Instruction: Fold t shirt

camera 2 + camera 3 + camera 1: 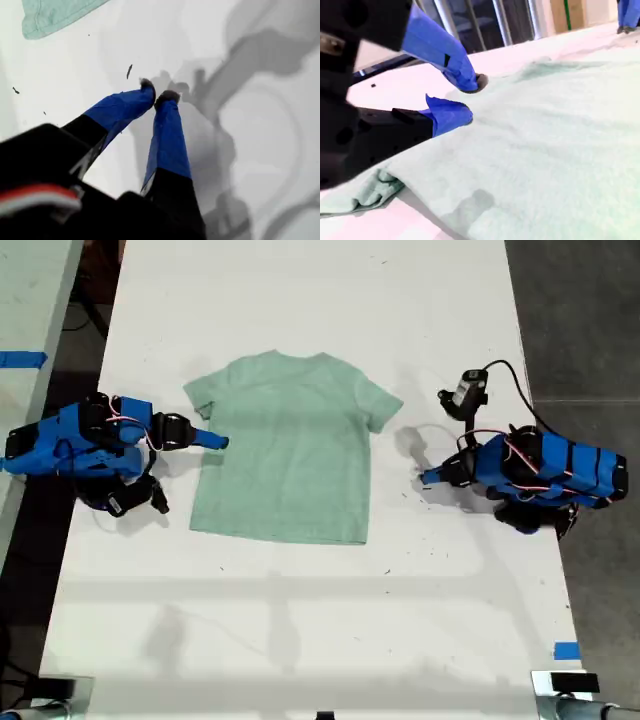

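Observation:
The pale mint-green t shirt (290, 450) lies flat and spread out on the white table (300, 630), neck toward the far edge. My first gripper (428, 477) is at the exterior view's right, shut and empty, a short way off the shirt's sleeve. In the first wrist view its tips (157, 94) meet over bare table, with a corner of the t shirt (50, 15) beyond. My second gripper (215, 441) is at the exterior view's left, at the shirt's side edge under the sleeve. It is open (467, 97), its fingers hovering above the t shirt (545, 140).
A small black and white device (465, 390) with a cable sits behind the first arm. Blue tape (565, 650) marks the table near the exterior view's lower right. Another table with blue tape (20, 360) stands at the exterior view's left.

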